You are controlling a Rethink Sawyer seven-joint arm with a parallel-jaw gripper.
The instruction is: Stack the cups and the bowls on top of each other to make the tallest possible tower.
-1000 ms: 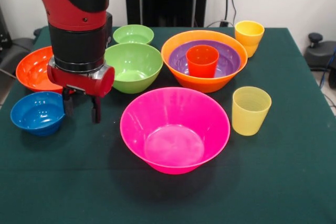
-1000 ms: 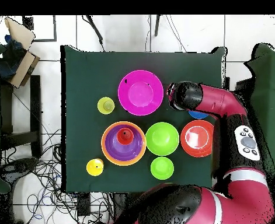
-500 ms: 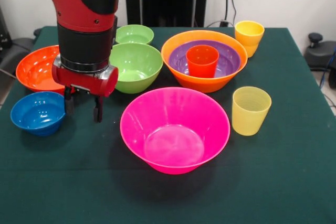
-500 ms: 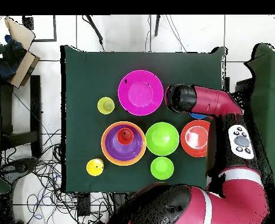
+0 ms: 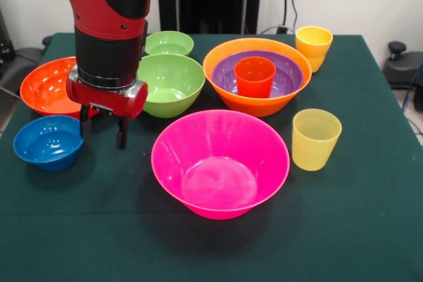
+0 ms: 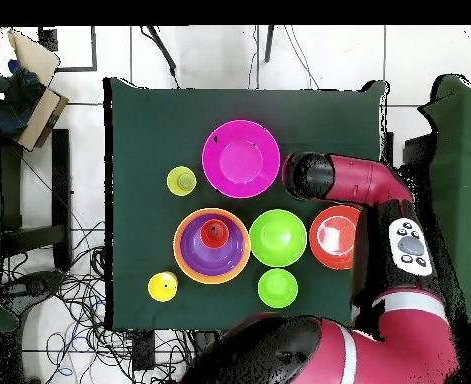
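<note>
Tower (image 5: 257,76): upper centre-right of the front view; large orange bowl (image 5: 218,70) as base, shallow purple bowl (image 5: 287,78) nested inside it, red-orange cup (image 5: 254,76) upright in the middle, mouth up.
My gripper (image 5: 102,130): left of the frame, hanging just above the cloth; two dark fingers point straight down with a clear gap between them, and I hold nothing.
Nearest piece: small blue bowl (image 5: 47,141), just to the left of my fingers and slightly lower in the frame, rim up, not touching me.
Direction to the tower: up and to the right across the frame from me, with the medium green bowl (image 5: 167,84) lying between.
Axis: every bowl and cup is round and stands mouth up, so no side favours a grasp; a rim pinch from above seems to suit.
Other loose pieces: large pink bowl (image 5: 220,162) at centre; red-orange bowl (image 5: 45,88) far left; small green bowl (image 5: 168,43) top centre; yellow cup (image 5: 313,47) upper right; pale yellow cup (image 5: 315,139) right.
Likely next move: shift left over the blue bowl's rim and descend.
</note>
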